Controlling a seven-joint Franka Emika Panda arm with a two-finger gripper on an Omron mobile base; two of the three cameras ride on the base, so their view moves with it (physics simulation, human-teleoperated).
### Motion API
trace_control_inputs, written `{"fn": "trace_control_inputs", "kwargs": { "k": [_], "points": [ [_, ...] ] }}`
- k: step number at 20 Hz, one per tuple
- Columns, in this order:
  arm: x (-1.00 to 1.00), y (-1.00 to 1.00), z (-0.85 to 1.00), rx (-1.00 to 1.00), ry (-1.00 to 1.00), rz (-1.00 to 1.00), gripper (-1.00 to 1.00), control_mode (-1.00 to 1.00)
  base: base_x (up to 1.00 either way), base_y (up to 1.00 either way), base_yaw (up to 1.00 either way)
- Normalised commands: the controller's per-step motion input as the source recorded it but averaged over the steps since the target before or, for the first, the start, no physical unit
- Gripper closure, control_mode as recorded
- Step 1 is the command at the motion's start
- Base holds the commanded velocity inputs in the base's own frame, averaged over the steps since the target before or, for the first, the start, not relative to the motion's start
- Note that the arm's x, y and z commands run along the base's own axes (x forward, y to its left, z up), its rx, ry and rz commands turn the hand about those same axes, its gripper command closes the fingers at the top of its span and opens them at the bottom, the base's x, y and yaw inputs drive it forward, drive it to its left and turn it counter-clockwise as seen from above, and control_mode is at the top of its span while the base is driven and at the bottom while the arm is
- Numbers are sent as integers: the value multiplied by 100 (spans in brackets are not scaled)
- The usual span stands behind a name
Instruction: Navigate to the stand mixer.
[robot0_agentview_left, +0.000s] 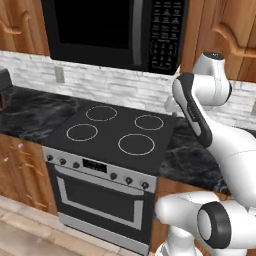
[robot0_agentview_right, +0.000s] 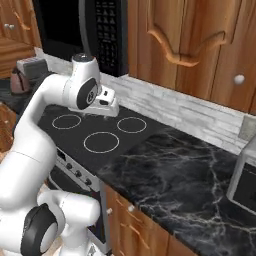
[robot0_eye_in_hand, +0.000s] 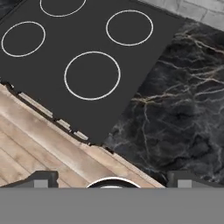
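Observation:
No stand mixer with a cream head and silver bowl is in view. My gripper (robot0_eye_in_hand: 114, 180) hangs above the front right part of the black cooktop (robot0_eye_in_hand: 92, 74), pointing down at it. Its two dark fingertips (robot0_eye_in_hand: 41, 179) stand far apart with nothing between them, so it is open. From the right base camera, the white hand (robot0_agentview_right: 107, 102) hovers over the front of the stove (robot0_agentview_right: 100, 135).
A black microwave (robot0_agentview_left: 112, 30) hangs above the stove (robot0_agentview_left: 115, 135), whose oven door (robot0_agentview_left: 97, 200) faces a wooden floor. Black marble counter (robot0_agentview_right: 185, 175) runs to both sides. A grey boxy appliance (robot0_agentview_right: 245, 175) stands far right; a grey toaster-like box (robot0_agentview_right: 31, 67) and a brown object (robot0_agentview_right: 19, 82) sit far left.

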Motion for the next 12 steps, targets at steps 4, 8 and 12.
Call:
{"fn": "trace_control_inputs", "kwargs": {
  "k": [4, 8, 12],
  "points": [
    [0, 0, 0, 0, 0, 0, -100, 100, 0, 31, 78],
    [0, 0, 0, 0, 0, 0, -100, 100, -8, 19, 77],
    [0, 0, 0, 0, 0, 0, -100, 100, -13, 22, 75]
  ]
}}
